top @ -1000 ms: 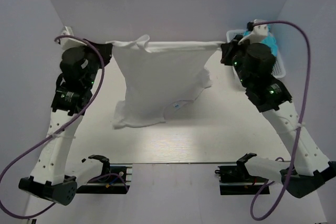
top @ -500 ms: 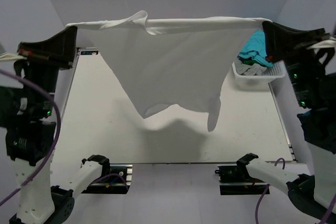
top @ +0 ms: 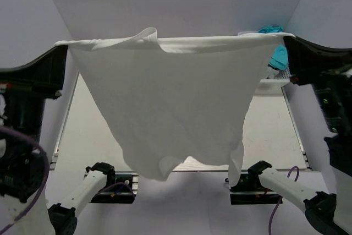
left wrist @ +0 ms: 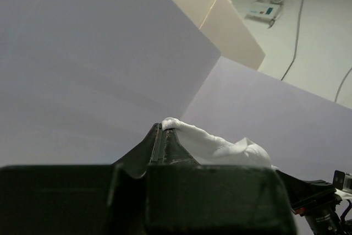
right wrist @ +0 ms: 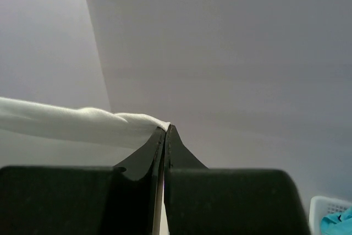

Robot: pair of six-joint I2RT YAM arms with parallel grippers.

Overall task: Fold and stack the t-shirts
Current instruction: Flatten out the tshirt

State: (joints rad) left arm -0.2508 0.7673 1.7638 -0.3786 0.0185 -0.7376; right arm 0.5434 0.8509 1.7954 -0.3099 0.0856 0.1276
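A white t-shirt (top: 170, 103) hangs high above the table, stretched wide between both arms, its lower edge dangling near the front. My left gripper (top: 59, 45) is shut on its left top corner; in the left wrist view the cloth (left wrist: 220, 147) bunches out of the shut left gripper (left wrist: 164, 127). My right gripper (top: 289, 38) is shut on the right top corner; in the right wrist view the right gripper (right wrist: 166, 129) pinches the white t-shirt (right wrist: 66, 125), which runs off to the left. The shirt hides most of the table.
A white basket (top: 278, 78) with teal cloth (top: 278, 56) in it stands at the back right, partly behind the shirt; its corner (right wrist: 330, 210) shows in the right wrist view. Purple walls close in the left, right and back sides.
Both arms have lifted the t-shirt higher in the air and towards the camera, pulling its top edge taut. Both grippers stayed shut on it.
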